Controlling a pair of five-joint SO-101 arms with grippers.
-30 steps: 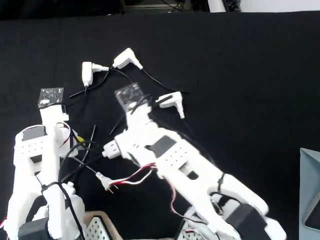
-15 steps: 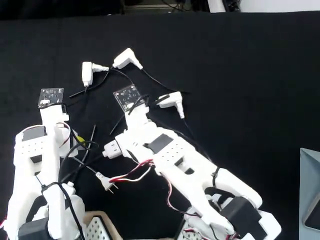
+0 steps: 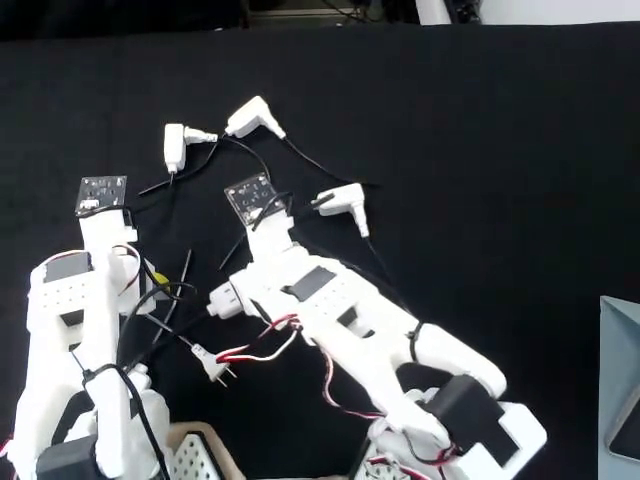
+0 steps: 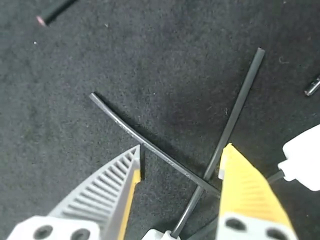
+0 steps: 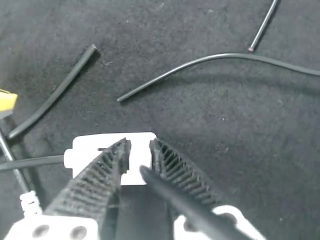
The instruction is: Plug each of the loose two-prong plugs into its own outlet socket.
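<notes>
My right gripper [image 5: 137,143] has its black fingers closed on a white outlet socket [image 5: 102,151], which also lies beside that arm's wrist in the high view [image 3: 226,298]. My left gripper [image 4: 180,147] stands open low over two crossed black wires [image 4: 165,157], with a white plug body [image 4: 304,157] beside its yellow finger. A two-prong plug [image 3: 211,363] on a black cord lies between the arms. Three more white plug pieces [image 3: 174,146] [image 3: 255,117] [image 3: 343,200] lie farther back on the black cloth.
Short loose black wire ends [image 5: 57,92] lie around both grippers. A grey box [image 3: 620,375] stands at the right edge. A perforated plate [image 3: 195,455] sits at the front edge between the arm bases.
The right arm's lower links have moved left and toward the back and its wrist has shifted slightly to the far left, with the socket barely moving. The left arm is unchanged.
</notes>
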